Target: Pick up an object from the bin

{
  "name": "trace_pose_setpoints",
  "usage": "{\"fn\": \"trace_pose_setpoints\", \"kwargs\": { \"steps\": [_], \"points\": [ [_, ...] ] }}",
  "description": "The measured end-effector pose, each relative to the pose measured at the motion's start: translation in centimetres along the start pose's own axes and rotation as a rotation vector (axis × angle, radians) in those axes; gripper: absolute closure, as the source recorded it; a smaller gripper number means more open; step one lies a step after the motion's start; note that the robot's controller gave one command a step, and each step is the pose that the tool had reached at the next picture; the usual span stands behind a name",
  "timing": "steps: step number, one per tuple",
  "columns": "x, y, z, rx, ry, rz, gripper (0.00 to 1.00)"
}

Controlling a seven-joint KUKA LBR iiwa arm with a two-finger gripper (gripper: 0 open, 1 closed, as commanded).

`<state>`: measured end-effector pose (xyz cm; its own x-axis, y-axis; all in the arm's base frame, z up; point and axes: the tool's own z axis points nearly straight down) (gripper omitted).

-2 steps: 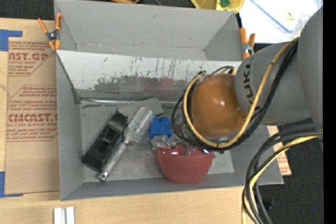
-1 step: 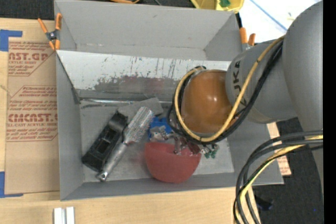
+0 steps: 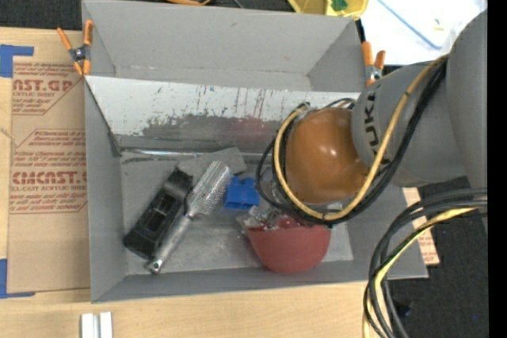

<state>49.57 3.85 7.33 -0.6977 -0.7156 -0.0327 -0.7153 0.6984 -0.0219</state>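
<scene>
Gripper [image 3: 264, 215], grip state hidden under orange dome [image 3: 317, 154], seemingly touches red rounded bowl [image 3: 290, 250] beside small blue plastic block [image 3: 240, 192].

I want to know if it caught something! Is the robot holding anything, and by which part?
It cannot be told. The gripper is down at the rim of the red bowl, beside the small blue thing.

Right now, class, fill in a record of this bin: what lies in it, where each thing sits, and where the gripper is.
bin: grey metal
left: black boxy thing, lying slantwise
beside it: silver round brush, handle toward near wall
middle: small blue piece
near wall: red bowl
gripper: over the red bowl's rim, beside the blue piece
</scene>
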Motion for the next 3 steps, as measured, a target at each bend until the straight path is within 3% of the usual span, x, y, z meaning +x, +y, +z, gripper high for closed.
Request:
{"fn": "trace_pose_setpoints", "kwargs": {
  "steps": [2, 3],
  "points": [
    [-0.1, 0.0, -1.3, 0.000, -0.001, 0.000, 1.00],
    [0.0, 0.1, -4.5, -0.007, 0.006, 0.001, 1.00]
  ]
}}
